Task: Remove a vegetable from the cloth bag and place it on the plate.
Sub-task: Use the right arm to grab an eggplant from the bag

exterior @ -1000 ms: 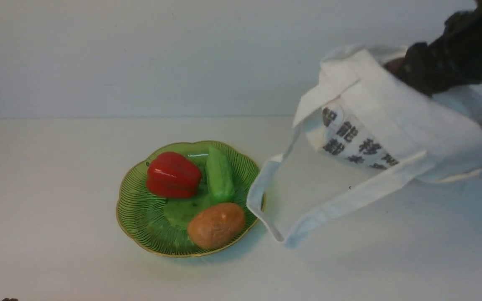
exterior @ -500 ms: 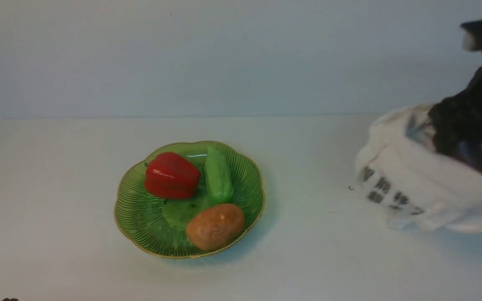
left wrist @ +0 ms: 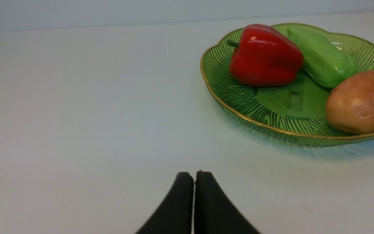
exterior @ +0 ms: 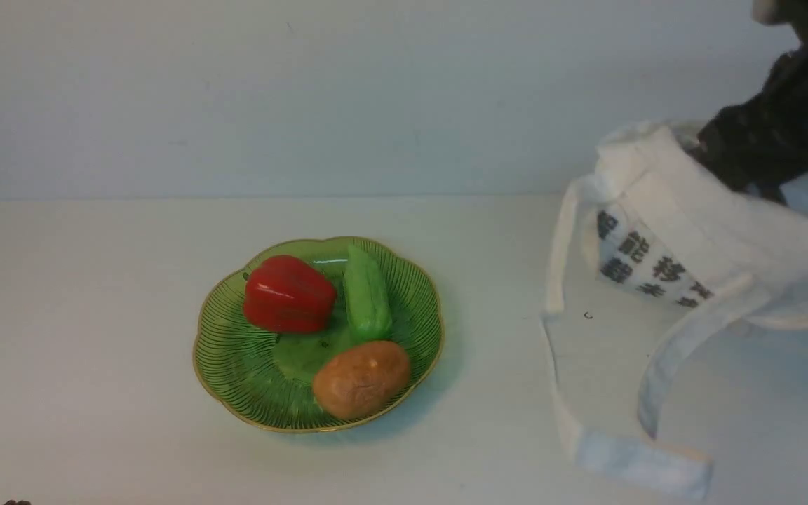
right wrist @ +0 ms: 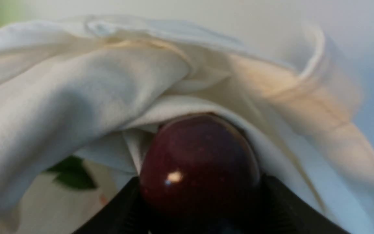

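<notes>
Two hands seen. Right hand [right wrist: 200,211] pinched the eggplant [right wrist: 200,162], wrapped in the folds of the bag [exterior: 698,217] at upper right of the front frame. Left hand [left wrist: 193,177] pressed together over the bench [exterior: 95,351]. Plate [exterior: 236,365] sat centre-left, apart from the bag.

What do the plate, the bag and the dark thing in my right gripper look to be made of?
Plate: probably glass, though clear plastic is possible; translucent green, ribbed, glossy, thin gold rim.
Bag: soft woven cloth, likely cotton; matte off-white, folds and creases.
Eggplant: smooth hard-looking skin, dark purple, sharp highlight; possibly a plastic replica, can't tell.
</notes>
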Robot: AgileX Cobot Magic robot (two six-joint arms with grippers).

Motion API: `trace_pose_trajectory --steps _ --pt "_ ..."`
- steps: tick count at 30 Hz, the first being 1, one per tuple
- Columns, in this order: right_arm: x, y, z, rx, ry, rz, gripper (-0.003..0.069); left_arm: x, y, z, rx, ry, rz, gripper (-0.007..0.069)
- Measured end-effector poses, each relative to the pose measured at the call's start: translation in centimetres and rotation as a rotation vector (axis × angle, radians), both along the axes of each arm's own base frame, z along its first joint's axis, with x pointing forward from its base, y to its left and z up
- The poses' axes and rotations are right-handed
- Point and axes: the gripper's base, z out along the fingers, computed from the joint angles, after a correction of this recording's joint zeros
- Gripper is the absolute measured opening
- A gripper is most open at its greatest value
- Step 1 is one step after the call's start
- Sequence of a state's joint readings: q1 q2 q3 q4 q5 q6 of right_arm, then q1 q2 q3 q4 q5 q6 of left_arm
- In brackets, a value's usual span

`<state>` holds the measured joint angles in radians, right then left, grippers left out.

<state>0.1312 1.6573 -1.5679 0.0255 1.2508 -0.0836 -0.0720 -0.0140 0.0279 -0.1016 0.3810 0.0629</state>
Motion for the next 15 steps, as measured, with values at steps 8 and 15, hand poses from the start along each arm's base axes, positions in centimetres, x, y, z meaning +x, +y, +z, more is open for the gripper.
trace_pose_trajectory --steps 8,15 --pt "-2.1 5.5 2.6 0.372 -0.084 0.423 0.0396 0.0 0.0 0.0 0.0 0.0 0.0 -0.0008" --pt "-0.2 2.3 0.0 0.058 -0.02 0.153 0.0396 0.0 0.0 0.0 0.0 0.0 0.0 -0.0008"
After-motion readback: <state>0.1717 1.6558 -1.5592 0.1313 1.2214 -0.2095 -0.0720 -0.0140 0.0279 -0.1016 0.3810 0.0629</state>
